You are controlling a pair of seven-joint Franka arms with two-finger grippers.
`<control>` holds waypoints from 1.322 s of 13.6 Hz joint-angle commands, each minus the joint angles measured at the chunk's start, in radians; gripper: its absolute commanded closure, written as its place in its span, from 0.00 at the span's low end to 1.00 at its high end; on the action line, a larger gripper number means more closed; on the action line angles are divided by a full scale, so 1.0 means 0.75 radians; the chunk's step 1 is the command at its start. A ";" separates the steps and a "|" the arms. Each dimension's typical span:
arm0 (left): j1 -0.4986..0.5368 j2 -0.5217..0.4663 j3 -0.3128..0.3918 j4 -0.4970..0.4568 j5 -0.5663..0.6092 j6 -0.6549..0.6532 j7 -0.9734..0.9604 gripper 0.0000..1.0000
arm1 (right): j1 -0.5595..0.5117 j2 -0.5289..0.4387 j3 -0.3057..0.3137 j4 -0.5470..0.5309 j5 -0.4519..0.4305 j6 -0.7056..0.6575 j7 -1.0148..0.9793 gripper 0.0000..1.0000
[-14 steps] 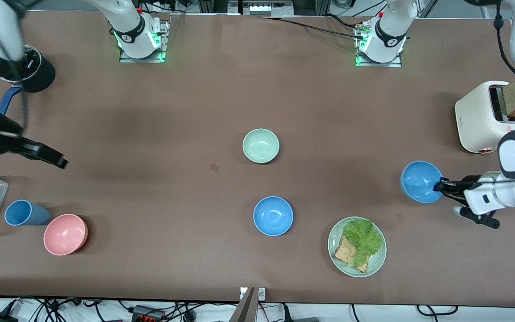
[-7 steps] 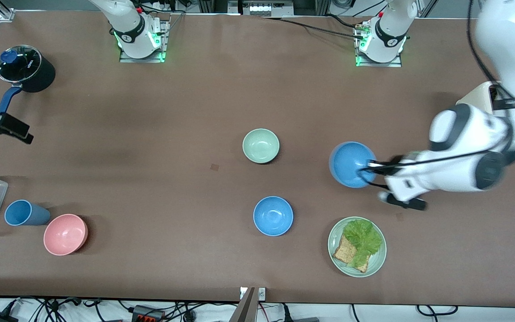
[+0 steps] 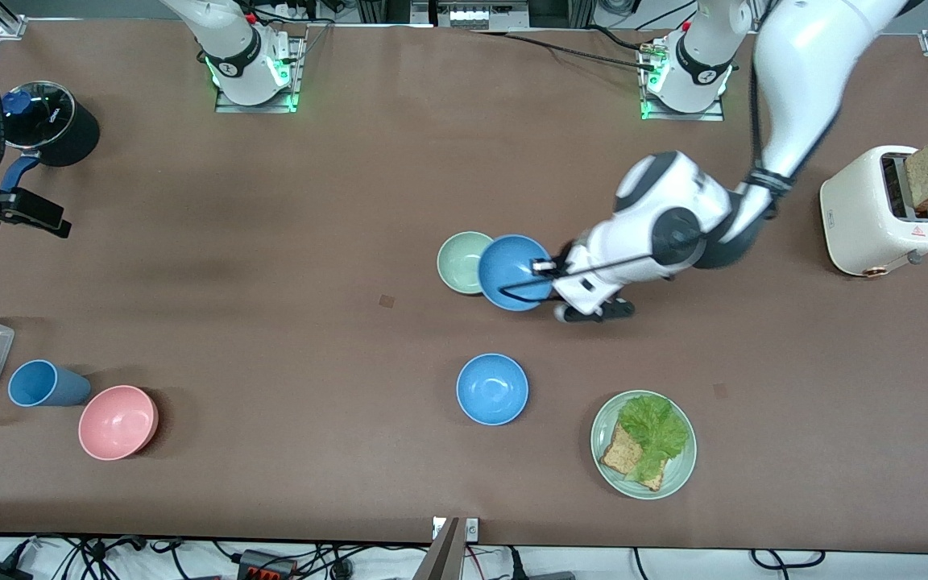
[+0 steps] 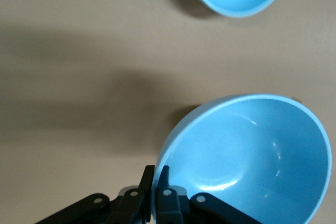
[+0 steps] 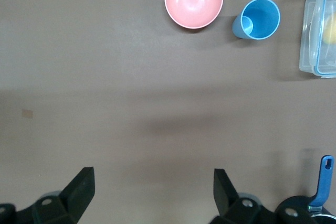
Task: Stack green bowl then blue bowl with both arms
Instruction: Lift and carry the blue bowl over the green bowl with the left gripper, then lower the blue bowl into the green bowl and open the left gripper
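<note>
A brown tabletop [image 3: 287,242] carries all the things, with the two arm bases along its upper edge in the front view. Near the middle stands the green bowl [image 3: 459,262], and the held blue bowl [image 3: 514,272] hangs tilted in the air, partly over the green bowl's rim on the side toward the left arm's end. The left claw [image 3: 546,266] pinches this blue bowl by its rim, one finger inside and one outside, as the left wrist view shows [image 4: 157,192]. A second blue bowl [image 3: 492,389] rests on the tabletop, nearer to the front camera than the green bowl. A plate [image 3: 677,475] with lettuce and toast lies beside it, toward the left arm's end. The right claw [image 3: 25,216] waits at the right arm's end, near a black pot [image 3: 49,122], its fingers [image 5: 79,188] spread wide.
</note>
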 commanded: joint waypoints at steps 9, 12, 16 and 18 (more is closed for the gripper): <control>-0.200 0.067 0.016 -0.071 0.360 0.122 -0.263 1.00 | -0.008 -0.116 0.032 -0.197 -0.011 0.202 -0.033 0.00; -0.232 0.094 0.022 -0.059 0.393 0.124 -0.298 1.00 | -0.010 -0.112 0.030 -0.166 -0.009 0.161 -0.033 0.00; -0.253 0.122 0.033 -0.022 0.395 0.124 -0.298 1.00 | -0.012 -0.116 0.030 -0.168 -0.003 0.155 -0.037 0.00; -0.257 0.128 0.037 -0.010 0.395 0.124 -0.298 0.99 | -0.010 -0.120 0.030 -0.174 0.001 0.155 -0.037 0.00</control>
